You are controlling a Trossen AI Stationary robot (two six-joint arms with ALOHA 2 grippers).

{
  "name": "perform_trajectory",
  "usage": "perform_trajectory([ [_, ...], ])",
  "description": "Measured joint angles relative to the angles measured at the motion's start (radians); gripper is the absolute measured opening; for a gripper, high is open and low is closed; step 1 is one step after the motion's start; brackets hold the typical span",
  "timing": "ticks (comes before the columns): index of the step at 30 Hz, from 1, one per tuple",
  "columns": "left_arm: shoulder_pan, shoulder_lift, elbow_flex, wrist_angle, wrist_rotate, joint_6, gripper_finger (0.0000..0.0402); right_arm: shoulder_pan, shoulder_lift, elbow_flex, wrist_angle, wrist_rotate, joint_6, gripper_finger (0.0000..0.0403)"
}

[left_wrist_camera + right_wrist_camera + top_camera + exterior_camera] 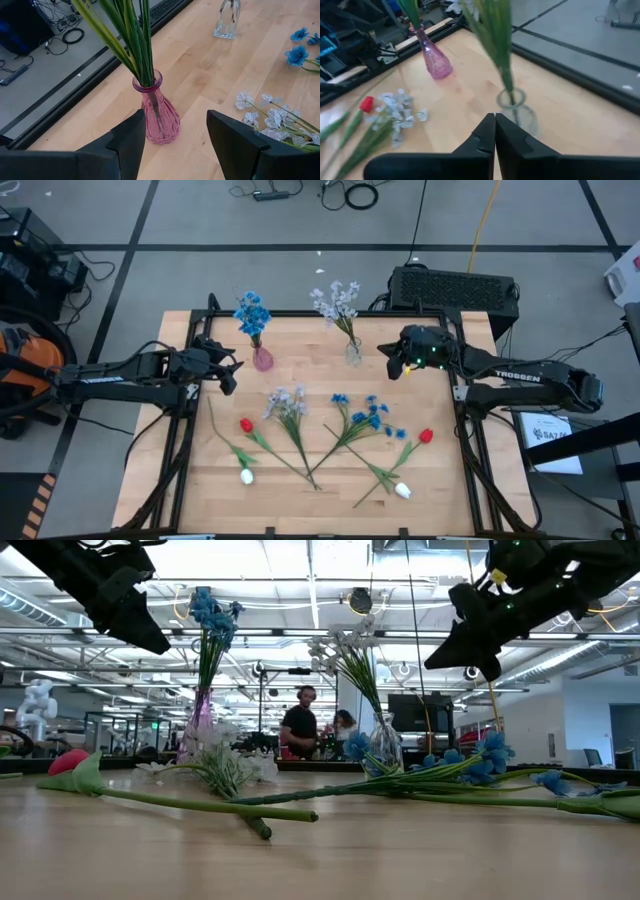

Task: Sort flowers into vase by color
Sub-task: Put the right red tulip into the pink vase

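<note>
Just beside clear vase (pixel 353 352), closed right end effector (pixel 392 361)

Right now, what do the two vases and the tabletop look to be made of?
Pink vase: tinted glass or clear plastic, glossy and ribbed; the stems show through its wall. Clear vase: colourless glass by the look, with bright glints and the table visible through it. Tabletop: light wood, probably laminated board, with fine straight grain and a smooth matte finish.

Table: you see a light wooden top (pixel 330 490).
Far side: pink vase (pixel 262 359), clear vase (pixel 353 352).
Middle: loose flowers (pixel 320 435) lying flat.
</note>
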Motion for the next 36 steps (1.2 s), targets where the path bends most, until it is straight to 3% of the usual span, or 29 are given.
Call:
perform_trajectory([
  [4, 0.000, 0.000, 0.000, 0.000, 0.000, 0.000, 0.0217, 0.119, 0.004, 0.054, -0.117, 0.116, 0.103, 0.0001],
  [9, 0.000, 0.000, 0.000, 0.000, 0.000, -0.001, 0.0217, 0.266, 0.054, 0.235, -0.471, 0.264, 0.304, 0.0000],
  [16, 0.000, 0.000, 0.000, 0.000, 0.000, -0.002, 0.0217, 0.397, 0.211, 0.486, -0.823, 0.296, 0.647, 0.0000],
  [21, 0.000, 0.000, 0.000, 0.001, 0.000, -0.002, 0.0217, 0.472, 0.333, 0.603, -0.993, 0.175, 0.926, 0.0000],
  [27, 0.000, 0.000, 0.000, 0.001, 0.000, -0.002, 0.0217, 0.587, 0.431, 0.626, -0.996, -0.058, 1.235, 0.0000],
  [36, 0.000, 0.000, 0.000, 0.001, 0.000, -0.002, 0.0217, 0.752, 0.535, 0.626, -0.924, -0.143, 1.438, 0.0000],
])
